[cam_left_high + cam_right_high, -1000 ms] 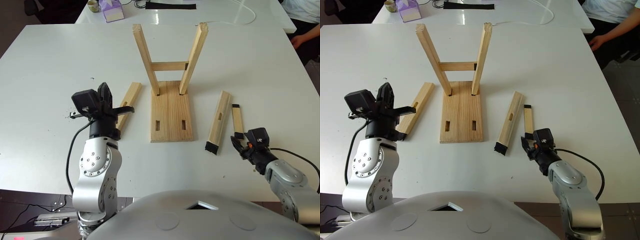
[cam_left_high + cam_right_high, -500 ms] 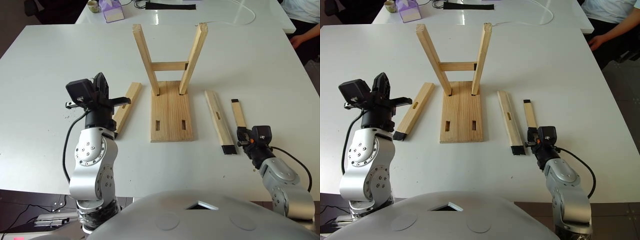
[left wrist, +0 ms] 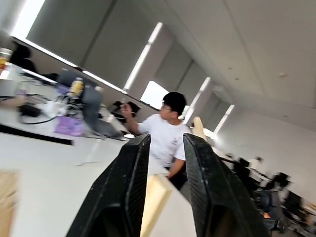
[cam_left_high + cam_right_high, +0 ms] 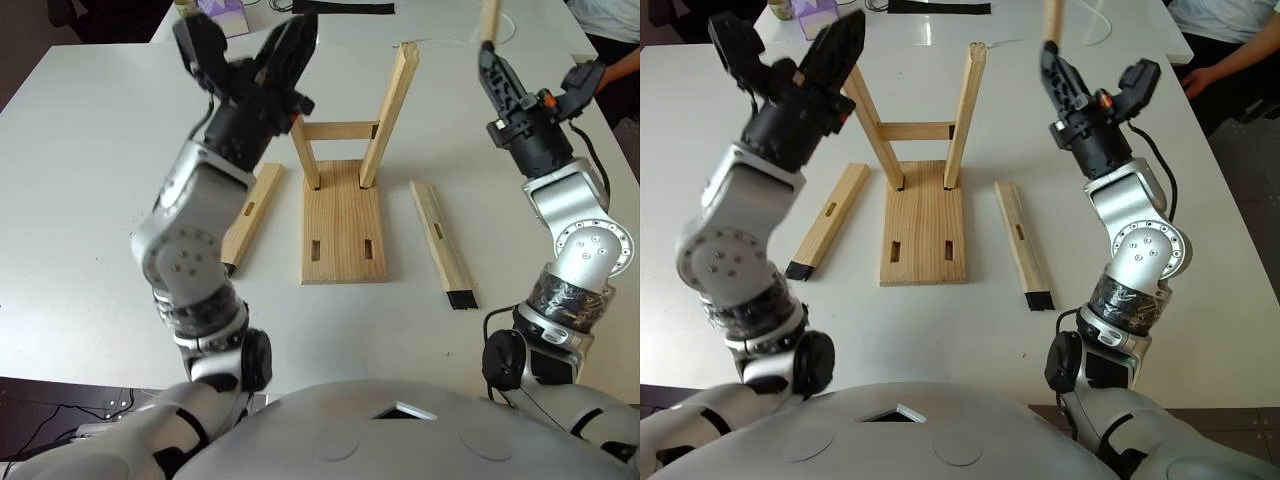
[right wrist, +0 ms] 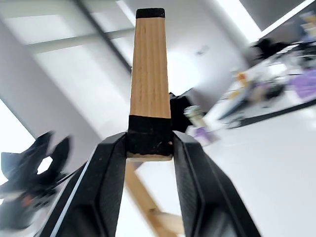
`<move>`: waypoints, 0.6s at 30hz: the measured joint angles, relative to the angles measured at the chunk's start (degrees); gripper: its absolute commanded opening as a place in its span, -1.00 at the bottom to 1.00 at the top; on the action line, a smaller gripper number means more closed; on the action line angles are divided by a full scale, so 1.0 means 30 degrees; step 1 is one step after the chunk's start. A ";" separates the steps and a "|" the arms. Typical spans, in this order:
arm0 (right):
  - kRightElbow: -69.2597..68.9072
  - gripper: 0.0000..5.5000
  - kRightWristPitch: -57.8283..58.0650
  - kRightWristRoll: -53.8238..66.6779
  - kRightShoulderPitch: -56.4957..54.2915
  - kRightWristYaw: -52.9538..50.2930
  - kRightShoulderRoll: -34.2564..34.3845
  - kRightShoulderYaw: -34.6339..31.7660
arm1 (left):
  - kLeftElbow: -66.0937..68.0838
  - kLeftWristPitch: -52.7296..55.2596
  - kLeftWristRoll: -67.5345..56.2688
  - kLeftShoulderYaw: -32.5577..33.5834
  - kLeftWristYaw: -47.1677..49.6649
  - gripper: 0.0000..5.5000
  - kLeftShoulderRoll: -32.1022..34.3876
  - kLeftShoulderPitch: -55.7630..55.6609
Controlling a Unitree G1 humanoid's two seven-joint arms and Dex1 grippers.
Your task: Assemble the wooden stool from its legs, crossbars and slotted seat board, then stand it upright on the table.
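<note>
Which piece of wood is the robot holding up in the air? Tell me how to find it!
Find the big white table with the flat seat board in the middle. On the robot's right, the right tool pinches a short stick pointing up. Unlike the longer left leg and right leg lying flat beside the board, it is held up in the air.

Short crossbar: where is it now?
The short crossbar is clamped in the right gripper, held upright above the table at far right, right of the standing legs.
</note>
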 measured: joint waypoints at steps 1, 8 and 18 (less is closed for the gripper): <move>-0.0480 -0.51 0.0351 0.0808 -0.0016 0.0513 -0.0254 0.0308 | 0.0651 0.0492 -0.1231 0.0354 -0.0420 -0.27 0.0714 -0.0596; -0.1668 -0.51 0.1256 0.4031 0.0740 0.2953 -0.2980 0.0757 | 0.5865 0.4051 -0.8914 0.1082 -0.1790 -0.10 0.5036 -0.3197; -0.1180 -0.51 0.0810 0.4281 0.0575 0.4525 -0.4718 0.1730 | 0.7402 0.5073 -1.4417 -0.1152 -0.1620 0.11 0.6418 -0.4253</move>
